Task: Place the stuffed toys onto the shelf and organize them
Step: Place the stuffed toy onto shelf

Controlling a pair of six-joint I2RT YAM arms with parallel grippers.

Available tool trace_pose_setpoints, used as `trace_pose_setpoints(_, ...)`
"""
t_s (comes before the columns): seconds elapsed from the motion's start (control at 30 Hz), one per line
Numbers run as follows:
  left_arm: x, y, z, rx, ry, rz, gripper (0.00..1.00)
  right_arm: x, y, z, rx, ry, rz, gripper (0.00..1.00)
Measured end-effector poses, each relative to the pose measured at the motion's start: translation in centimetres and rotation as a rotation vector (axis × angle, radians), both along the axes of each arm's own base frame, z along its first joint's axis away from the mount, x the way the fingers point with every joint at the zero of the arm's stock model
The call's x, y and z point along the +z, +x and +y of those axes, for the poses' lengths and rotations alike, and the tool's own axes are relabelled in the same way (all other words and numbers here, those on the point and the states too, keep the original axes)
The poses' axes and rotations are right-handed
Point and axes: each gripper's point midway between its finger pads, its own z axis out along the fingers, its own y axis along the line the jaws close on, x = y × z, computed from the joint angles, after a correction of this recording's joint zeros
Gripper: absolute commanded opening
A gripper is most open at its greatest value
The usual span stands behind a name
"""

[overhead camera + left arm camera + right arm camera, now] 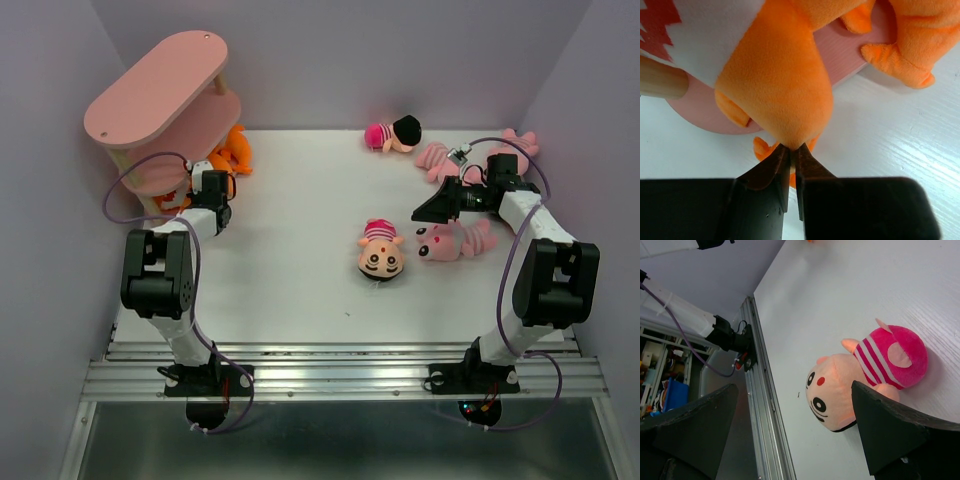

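Pinching an orange stuffed toy (pixel 775 85) by its tip in the left gripper (pixel 791 147) at the shelf (pixel 850 55)'s lowest board, right gripper (pixel 795 387) spread wide well away from the shelf; probably best pushed deeper, clear of the post (pixel 660 80), before release.

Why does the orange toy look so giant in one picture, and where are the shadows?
Left wrist view: the orange toy sits right by the lens, so it fills the frame. Top view: even light, only a faint shadow under the doll. Right wrist view: doll sharp, soft shadow beside it.
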Motion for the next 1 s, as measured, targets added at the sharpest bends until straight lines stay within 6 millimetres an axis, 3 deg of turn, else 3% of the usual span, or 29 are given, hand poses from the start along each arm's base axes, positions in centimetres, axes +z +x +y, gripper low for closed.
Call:
trace_pose_setpoints(0.2, 0.5, -0.2, 0.3, 0.012, -0.011, -0.008, 0.17, 0.0, 0.0, 0.0, 0.0, -0.001, -0.003, 1.0)
trace_pose_setpoints(0.43, 2.6, -0.3, 2.7, 0.095, 0.001, -0.073, 0.17, 0.0, 0.1, -0.1, -0.001, -0.002, -0.008, 1.0)
trace_pose_setpoints(0.63, 2.8, -0.2, 2.8, 0.099, 0.005, -0.08, 0.19, 0.1, 0.1, -0.2, -0.006, -0.002, -0.007, 1.0)
trace_pose_setpoints(0.87, 2.8, -0.2, 2.8, 0.099, 0.002, -0.082, 0.39, 0.1, 0.0, -0.2, -0.006, 0.0, 0.003, 1.0)
trace_pose_setpoints(1.0, 2.8, -0.2, 2.7, 0.1, -0.003, -0.084, 0.44, 0.1, 0.0, -0.3, -0.006, 0.0, 0.003, 1.0)
